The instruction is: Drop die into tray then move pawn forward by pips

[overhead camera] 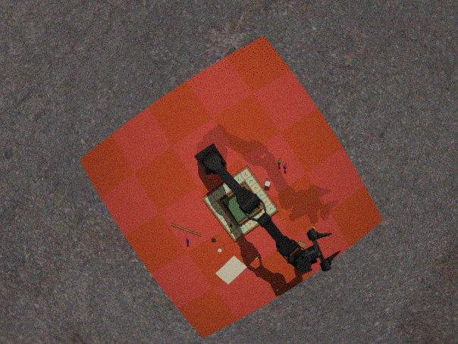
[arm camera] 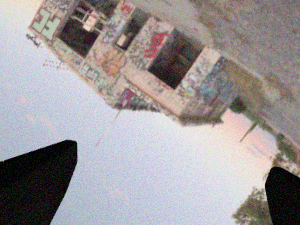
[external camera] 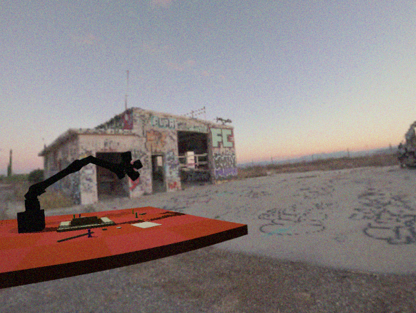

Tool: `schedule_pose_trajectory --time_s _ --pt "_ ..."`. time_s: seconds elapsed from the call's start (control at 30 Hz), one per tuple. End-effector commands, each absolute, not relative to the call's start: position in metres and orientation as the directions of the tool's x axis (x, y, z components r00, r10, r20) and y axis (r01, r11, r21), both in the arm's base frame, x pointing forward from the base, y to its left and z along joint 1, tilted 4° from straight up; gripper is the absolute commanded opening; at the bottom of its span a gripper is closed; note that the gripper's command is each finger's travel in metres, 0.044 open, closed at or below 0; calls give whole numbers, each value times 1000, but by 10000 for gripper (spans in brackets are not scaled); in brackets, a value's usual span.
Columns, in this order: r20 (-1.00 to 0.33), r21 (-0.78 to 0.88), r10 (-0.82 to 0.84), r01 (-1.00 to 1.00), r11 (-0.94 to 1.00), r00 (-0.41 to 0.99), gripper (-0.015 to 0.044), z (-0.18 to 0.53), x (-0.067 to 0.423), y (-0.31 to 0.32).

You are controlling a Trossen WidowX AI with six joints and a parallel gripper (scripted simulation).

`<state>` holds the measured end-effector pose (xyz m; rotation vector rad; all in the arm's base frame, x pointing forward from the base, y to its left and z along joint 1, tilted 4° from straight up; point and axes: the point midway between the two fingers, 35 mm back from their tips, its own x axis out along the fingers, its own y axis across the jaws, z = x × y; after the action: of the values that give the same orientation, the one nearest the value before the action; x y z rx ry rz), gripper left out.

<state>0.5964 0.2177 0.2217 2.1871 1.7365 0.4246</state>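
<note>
The board [overhead camera: 212,202] [external camera: 65,224] lies mid-table, a ring of pale arrow squares around a green dice tray [overhead camera: 230,209]. My arm stretches from its base over the board. A small white die [overhead camera: 267,184] lies on the table just off the board's far right side. A small dark-and-orange pawn [overhead camera: 230,226] stands on a square at the board's lower edge. My gripper [overhead camera: 334,244] [external camera: 136,169] [arm camera: 177,167] is open and empty. It is held high in the air past the board, near the table's edge, and the wrist view shows only sky, a building, open ground and some trees.
Loose pawns stand off the board: a green pawn [overhead camera: 279,163] and a purple pawn [overhead camera: 284,167] beyond the die, another purple pawn [overhead camera: 186,241] at the left. A thin stick [overhead camera: 186,229], a dark piece [overhead camera: 213,239], a white disc [overhead camera: 219,250] and a beige card [overhead camera: 231,270] [external camera: 146,225] lie nearby.
</note>
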Motion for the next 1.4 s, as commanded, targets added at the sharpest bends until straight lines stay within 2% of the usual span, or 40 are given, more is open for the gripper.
schedule_pose_trajectory --time_s 0.0,0.13,0.33,0.47,0.6,0.93,1.17,1.37 --pt "33 427 974 878 -215 222 374 221 596 219" --pt "-26 548 958 805 -226 287 275 207 591 238" --pt "-202 750 907 654 -98 369 275 169 567 265" --pt "-345 837 852 540 90 393 275 142 542 274" --pt "-488 847 783 424 319 385 275 114 511 275" --pt "-702 709 643 214 672 306 275 69 448 269" --pt "-850 488 485 -39 872 205 275 36 386 251" --pt "-945 264 311 -325 908 99 275 14 327 224"
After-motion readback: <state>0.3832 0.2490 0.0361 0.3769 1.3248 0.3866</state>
